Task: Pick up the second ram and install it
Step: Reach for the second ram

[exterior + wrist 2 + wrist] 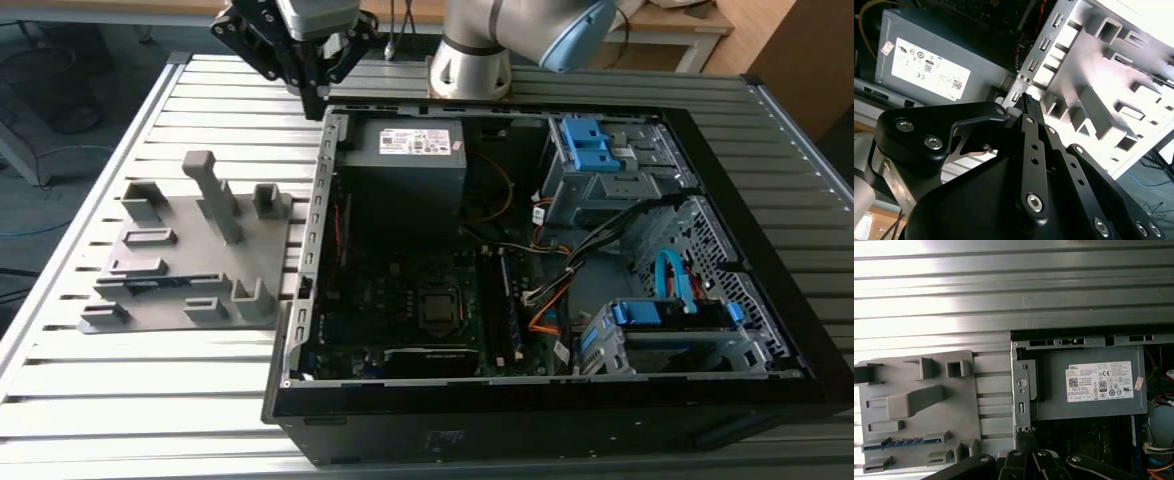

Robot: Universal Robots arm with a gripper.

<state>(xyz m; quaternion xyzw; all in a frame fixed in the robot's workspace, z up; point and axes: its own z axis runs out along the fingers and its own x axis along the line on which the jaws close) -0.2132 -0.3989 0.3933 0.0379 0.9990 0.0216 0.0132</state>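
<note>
**Desk:** Where is the arm?

**Photographer:** The end effector (316, 103) hangs over the slatted metal surface (134, 385). It is at the corner of the open computer case (306, 300), on the exterior view's left of the case's far end. Its tip is just beside the case wall, near the grey power supply (414, 150).

**Desk:** Fingers apart or together?

**Photographer:** Together. In both wrist views the end effector (1027, 100) (1026, 432) narrows to a single closed tip with nothing between the fingers. The power supply (929, 60) (1089, 390) sits just beyond the tip.

**Desk:** And the second ram?

**Photographer:** In the first wrist view the second ram (904, 442) shows as a thin dark blue strip. It lies in a slot of the grey fixture (954, 410), with small blocks at its ends. It is apart from the end effector and nothing touches it.

**Desk:** Where is that fixture?

**Photographer:** The fixture (174, 260) lies flat on the surface (1004, 290), just beside the case on the exterior view's left, with several posts standing upright on it. The case lies on its side with the board and cables exposed.
</note>
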